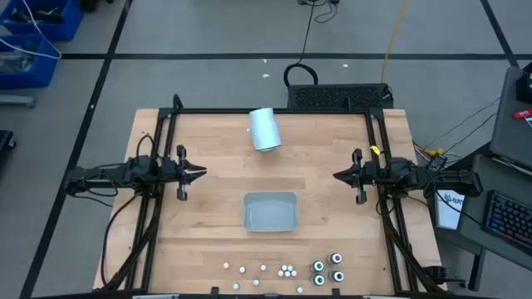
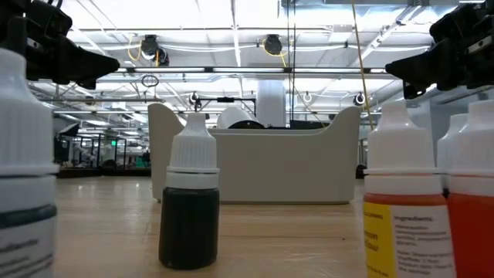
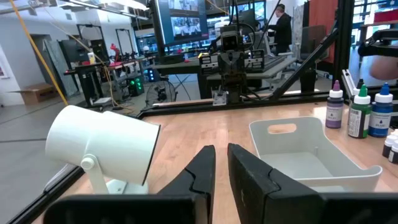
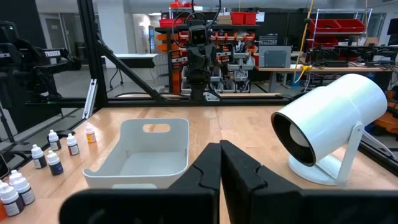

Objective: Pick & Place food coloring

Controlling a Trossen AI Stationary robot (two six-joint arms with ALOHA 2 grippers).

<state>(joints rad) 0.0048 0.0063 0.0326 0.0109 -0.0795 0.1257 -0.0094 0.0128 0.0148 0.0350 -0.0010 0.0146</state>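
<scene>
High view shows the bottles [image 1: 287,272] of food coloring standing in a loose group near the front edge of the table [image 1: 208,216], in front of the grey tray [image 1: 270,211]: small white-capped ones on the left of the group and four larger dark ones [image 1: 327,272] on the right. No gripper touches them. The left gripper [image 1: 199,174] hovers at the left side of the table, its fingers [image 3: 199,174] leaving only a narrow gap and holding nothing. The right gripper [image 1: 337,175] hovers at the right side, fingers pressed together, also holding nothing. Both point toward the middle and are well apart from the bottles. A white cylinder [image 1: 265,129] on a stand sits behind the tray, near the far edge.
</scene>
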